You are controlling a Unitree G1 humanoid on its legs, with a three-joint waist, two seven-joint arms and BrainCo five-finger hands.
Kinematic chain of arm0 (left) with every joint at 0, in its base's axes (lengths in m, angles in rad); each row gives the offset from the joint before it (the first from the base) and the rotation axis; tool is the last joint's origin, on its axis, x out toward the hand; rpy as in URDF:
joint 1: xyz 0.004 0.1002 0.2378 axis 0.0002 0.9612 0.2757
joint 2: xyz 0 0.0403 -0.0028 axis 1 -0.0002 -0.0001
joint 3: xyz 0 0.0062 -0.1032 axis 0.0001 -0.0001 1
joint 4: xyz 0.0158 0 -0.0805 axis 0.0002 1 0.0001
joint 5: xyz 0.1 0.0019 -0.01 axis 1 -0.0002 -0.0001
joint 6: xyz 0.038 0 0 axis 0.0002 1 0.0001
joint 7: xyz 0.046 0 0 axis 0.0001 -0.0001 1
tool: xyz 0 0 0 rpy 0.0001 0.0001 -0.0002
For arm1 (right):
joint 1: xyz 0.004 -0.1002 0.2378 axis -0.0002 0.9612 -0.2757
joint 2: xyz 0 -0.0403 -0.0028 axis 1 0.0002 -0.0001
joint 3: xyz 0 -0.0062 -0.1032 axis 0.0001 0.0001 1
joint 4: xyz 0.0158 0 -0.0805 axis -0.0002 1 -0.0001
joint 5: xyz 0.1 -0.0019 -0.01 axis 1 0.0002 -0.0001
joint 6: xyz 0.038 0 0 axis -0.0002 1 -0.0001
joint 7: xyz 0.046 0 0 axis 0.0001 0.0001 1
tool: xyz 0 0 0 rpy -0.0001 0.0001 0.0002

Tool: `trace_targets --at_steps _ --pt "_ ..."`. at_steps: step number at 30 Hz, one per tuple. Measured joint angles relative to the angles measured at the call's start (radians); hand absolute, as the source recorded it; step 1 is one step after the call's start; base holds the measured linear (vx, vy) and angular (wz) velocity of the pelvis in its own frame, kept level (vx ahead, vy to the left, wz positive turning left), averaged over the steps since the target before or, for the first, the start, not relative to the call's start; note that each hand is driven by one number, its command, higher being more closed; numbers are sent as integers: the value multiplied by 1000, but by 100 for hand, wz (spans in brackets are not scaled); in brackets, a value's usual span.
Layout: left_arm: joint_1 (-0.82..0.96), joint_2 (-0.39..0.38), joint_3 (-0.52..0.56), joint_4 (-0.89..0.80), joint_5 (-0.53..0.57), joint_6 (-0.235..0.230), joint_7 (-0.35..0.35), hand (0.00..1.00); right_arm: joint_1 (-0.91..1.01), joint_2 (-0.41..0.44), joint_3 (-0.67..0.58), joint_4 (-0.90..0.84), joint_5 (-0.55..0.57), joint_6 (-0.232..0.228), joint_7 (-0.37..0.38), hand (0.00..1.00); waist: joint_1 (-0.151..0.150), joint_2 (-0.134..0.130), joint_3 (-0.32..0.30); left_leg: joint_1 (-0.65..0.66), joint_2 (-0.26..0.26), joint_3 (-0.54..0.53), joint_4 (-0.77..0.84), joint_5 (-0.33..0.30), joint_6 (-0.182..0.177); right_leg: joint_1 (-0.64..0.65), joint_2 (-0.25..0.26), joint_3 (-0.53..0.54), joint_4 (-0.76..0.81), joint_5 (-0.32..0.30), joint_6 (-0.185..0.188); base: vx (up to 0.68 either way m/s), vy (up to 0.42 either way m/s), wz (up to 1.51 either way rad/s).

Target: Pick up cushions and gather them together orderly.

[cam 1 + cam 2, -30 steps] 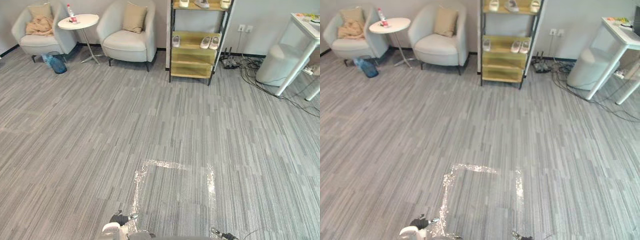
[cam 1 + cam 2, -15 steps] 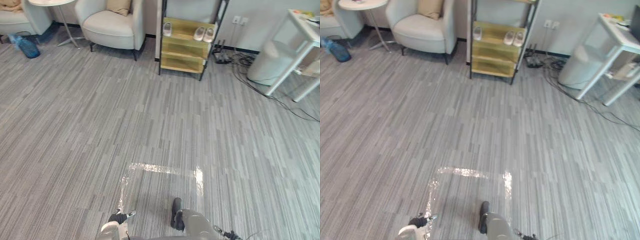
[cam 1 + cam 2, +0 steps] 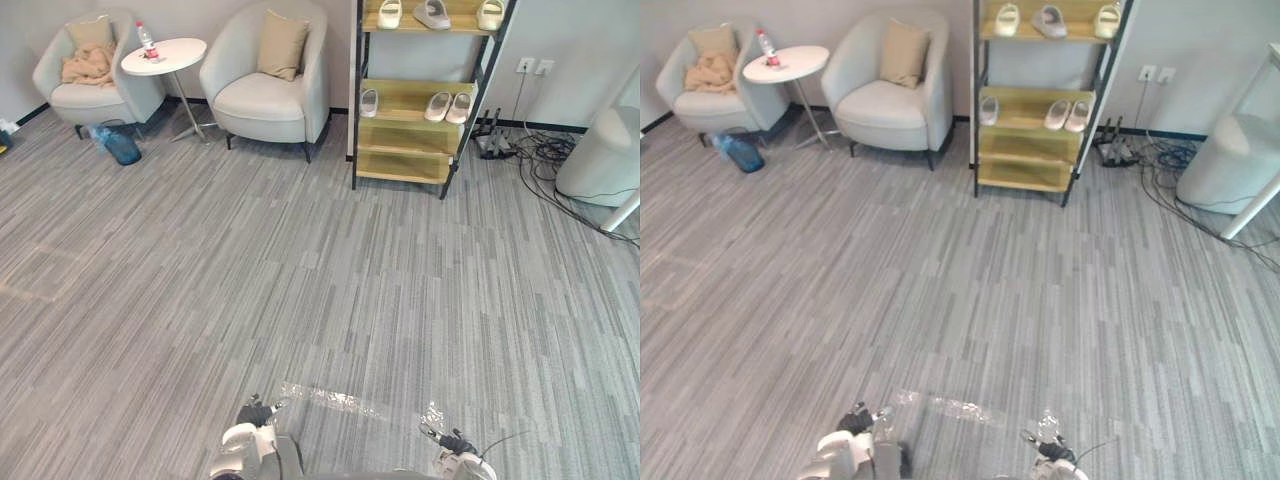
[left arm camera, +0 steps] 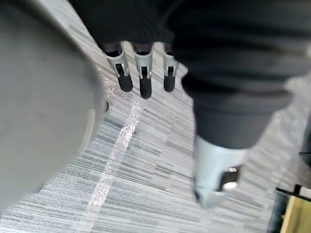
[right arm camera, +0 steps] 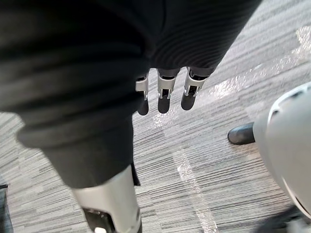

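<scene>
Two tan cushions stand across the room. One cushion (image 3: 283, 44) leans upright against the back of the grey armchair (image 3: 262, 100) beside the shelf. The other cushion (image 3: 89, 30) is on the far left armchair (image 3: 82, 97), above a crumpled tan cloth (image 3: 90, 68). My left hand (image 4: 141, 77) hangs over the striped carpet with straight fingers and holds nothing. My right hand (image 5: 164, 93) hangs the same way, fingers straight, empty. Both hands are far from the cushions.
A round white side table (image 3: 168, 52) with a bottle (image 3: 147, 40) stands between the armchairs; a blue plastic jug (image 3: 118, 146) lies below it. A shoe shelf (image 3: 420, 120), floor cables (image 3: 545, 160) and a white stool (image 3: 603, 155) are at the right. Shiny tape (image 3: 335, 399) marks the carpet near me.
The whole picture has shifted: the camera has moved and tilted up, so both armchairs and the top shelf show again. The tape mark now lies closer to the bottom edge.
</scene>
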Motion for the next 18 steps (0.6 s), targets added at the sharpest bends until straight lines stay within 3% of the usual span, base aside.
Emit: trace_targets --at_steps 3,6,13,18 --pt "14 17 0 10 0 0 0 0 11 27 3 5 0 0 2 0 0 -36 -30 67 -42 24 -89 11 16 8 -36 20 6 0 1 153 108 -20" --pt "19 16 -10 16 0 0 -1 0 12 27 0 20 -1 3 3 0 1 -32 -39 119 -71 37 -168 37 28 21 -56 42 0 4 3 87 79 -3" --pt "30 20 -9 48 2 0 -1 0 18 -1 -39 44 -1 6 3 0 0 17 -49 182 -58 56 -260 79 29 38 -25 99 -46 75 11 -6 29 -16" --pt "32 22 -5 49 18 0 -2 0 21 -5 -42 45 -3 6 3 0 2 18 -48 204 -52 109 -323 111 25 4 -14 154 -56 80 6 -94 -13 -35"
